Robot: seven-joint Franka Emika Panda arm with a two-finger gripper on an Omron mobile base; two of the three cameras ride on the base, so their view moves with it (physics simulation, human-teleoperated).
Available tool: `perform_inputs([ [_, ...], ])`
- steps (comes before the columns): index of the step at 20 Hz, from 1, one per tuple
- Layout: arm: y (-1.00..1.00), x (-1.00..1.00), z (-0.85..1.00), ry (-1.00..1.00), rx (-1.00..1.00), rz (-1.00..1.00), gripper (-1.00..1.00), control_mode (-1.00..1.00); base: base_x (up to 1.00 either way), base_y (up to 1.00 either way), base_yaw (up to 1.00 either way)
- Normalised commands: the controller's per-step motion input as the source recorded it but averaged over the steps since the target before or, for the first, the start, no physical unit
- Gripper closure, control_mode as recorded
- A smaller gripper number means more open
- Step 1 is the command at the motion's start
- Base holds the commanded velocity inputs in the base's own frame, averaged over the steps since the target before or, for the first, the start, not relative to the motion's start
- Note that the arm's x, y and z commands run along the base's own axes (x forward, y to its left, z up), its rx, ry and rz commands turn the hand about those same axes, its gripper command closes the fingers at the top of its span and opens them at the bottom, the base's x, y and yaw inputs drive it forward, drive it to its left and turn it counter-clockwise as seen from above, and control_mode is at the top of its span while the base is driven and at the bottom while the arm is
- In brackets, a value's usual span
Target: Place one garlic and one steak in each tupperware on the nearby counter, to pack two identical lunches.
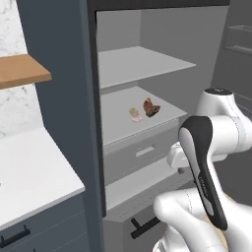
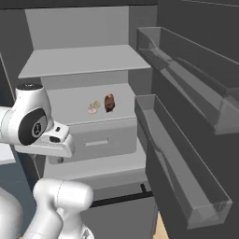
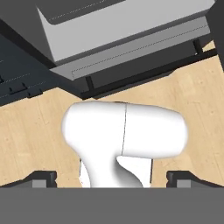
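A lumpy reddish-brown steak [image 1: 151, 107] [image 2: 109, 102] lies on the middle shelf [image 1: 118, 125] of an open fridge. Pale garlic [image 1: 135, 114] [image 2: 93, 108] sits just left of it, nearly touching; I cannot tell if it is one bulb or two. My hand hangs in front of the fridge, below that shelf, pointing down at the floor. In the hand view my gripper [image 3: 111, 178] is open, its fingertips [image 3: 43, 177] far apart with nothing between them. The bright-red steak strip and both tupperware containers are out of view.
The fridge door [image 2: 186, 154] stands open on the right with clear bins. A grey drawer [image 1: 135, 153] sits under the food shelf. A white counter [image 1: 29, 172] and a wooden wall shelf [image 1: 19, 71] lie to the left. Wooden floor [image 3: 26, 131] is below.
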Motion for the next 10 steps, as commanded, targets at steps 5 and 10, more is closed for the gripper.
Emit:
perform_inputs([
  [5,0.00,0.00,0.00,0.00,0.00,0.00,-1.00,1.00,0.26,0.00,0.16],
  [10,0.00,0.00,0.00,0.00,0.00,0.00,-1.00,1.00,0.60,-0.03,0.28],
])
